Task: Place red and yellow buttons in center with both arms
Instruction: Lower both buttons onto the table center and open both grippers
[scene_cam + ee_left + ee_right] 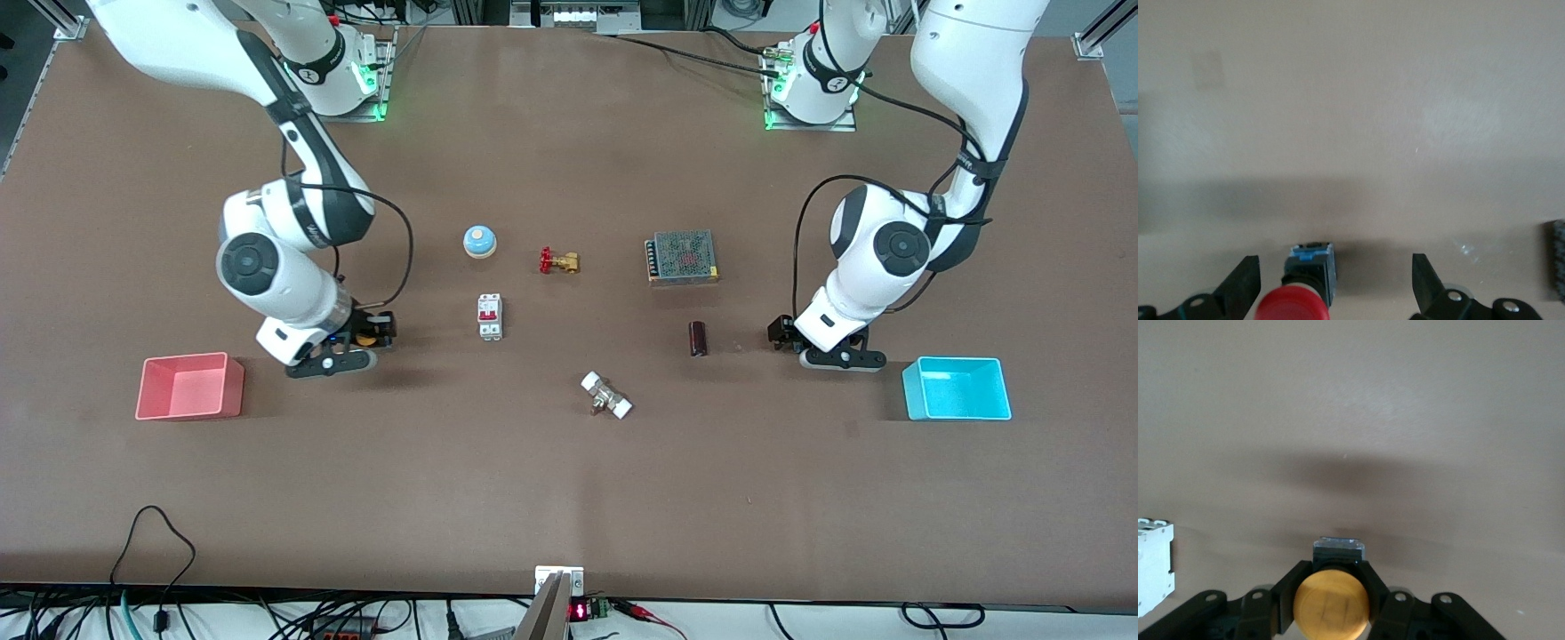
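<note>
Brown table (569, 498) under my arms. Pink bin (189, 387) sits at right arm's end, cyan bin (957, 388) at left arm's end. Blue bell (479, 241), red-handled brass valve (558, 261) and grey mesh box (682, 257) lie in row. White breaker (490, 316) sits nearer to front camera than bell. Dark cylinder (699, 339) lies nearer than mesh box. White-ended fitting (606, 396) lies nearest of all.
</note>
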You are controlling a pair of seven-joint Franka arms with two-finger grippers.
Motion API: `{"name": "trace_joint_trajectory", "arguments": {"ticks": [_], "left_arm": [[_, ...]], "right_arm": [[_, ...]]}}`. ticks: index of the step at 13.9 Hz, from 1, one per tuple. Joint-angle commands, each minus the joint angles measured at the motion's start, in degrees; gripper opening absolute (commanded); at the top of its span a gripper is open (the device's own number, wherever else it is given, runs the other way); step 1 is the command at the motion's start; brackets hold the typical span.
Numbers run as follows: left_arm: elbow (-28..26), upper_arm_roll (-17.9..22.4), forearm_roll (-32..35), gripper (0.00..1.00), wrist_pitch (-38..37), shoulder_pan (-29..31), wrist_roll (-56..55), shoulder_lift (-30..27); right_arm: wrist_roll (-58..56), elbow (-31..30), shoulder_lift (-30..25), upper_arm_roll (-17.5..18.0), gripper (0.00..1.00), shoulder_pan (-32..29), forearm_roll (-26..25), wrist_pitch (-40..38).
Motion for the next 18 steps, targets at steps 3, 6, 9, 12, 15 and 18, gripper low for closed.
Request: {"name": "trace_joint_trajectory", "arguments": {"ticks": [3,6,9,12,15,18], "left_arm": [[3.4,0.7,0.1,1.0,-6.2,0.6,0.0,-5.5],[16.0,1.2,0.1,1.0,-28.2,0.6,4.3,-5.0],[24.6,1.4,0.1,1.0,-40.2,2.0,8.8,-5.6],[37.0,1.3,-0.5,1.0,-59.1,2.7,14.6,-5.6],[43.2,0.6,-0.1,1.0,-64.5,2.5,16.3,-6.6],[43.5,0.7,-7.2,1.0,-63.5,6.2,21.1,-5.6]], "right_arm": [[0.8,-1.9,1.4,-0.3,0.25,1.3,-1.0,3.3],[0.8,-1.8,2.0,-0.3,0.31,1.3,-1.1,3.4],[0.8,-1.8,2.1,-0.3,0.55,1.3,-1.0,3.3],[0.8,-1.7,1.9,-0.3,0.81,1.2,-0.9,3.3],[0.2,-0.4,-2.1,-0.3,1.0,-0.6,0.2,1.9],[-0.1,0.7,-10.3,-0.3,1.0,-4.3,1.6,-5.2]]}}
